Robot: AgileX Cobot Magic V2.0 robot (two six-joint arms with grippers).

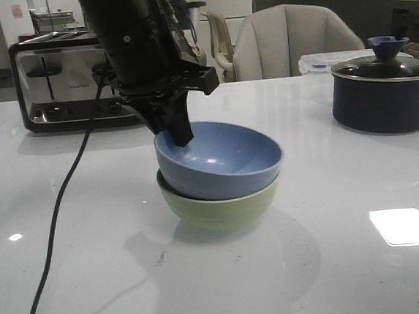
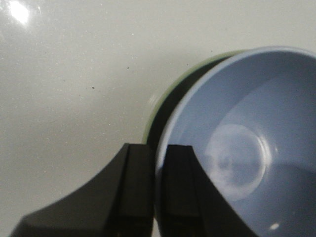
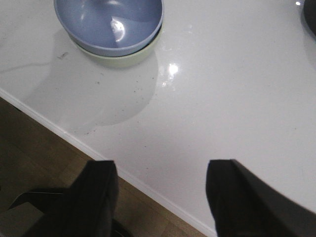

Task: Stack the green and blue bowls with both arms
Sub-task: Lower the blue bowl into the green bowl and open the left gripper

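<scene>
Blue bowl (image 1: 221,160) sits nested inside green bowl (image 1: 221,204), the pair near the middle of the white tabletop (image 1: 336,263). Blue bowl is tilted slightly, its rim higher on the robot's left side.

Left gripper (image 1: 178,134) comes down from above onto the left rim of the blue bowl. Left wrist view: two dark fingers (image 2: 133,192) straddle the rim of the blue bowl (image 2: 247,143), one inside the wall, one outside, drawn close with the rim between them, so it is clamped on the blue bowl. A sliver of the green bowl (image 2: 163,98) shows beyond the blue rim.

Right gripper (image 3: 163,197) is spread wide with nothing between its fingers, held over the near edge of the tabletop, well apart from the stacked bowls (image 3: 111,24).

Dark lidded pot (image 1: 384,94) stands at the far right, toaster (image 1: 64,85) at the far left. Black cable (image 1: 60,214) trails across the tabletop.
</scene>
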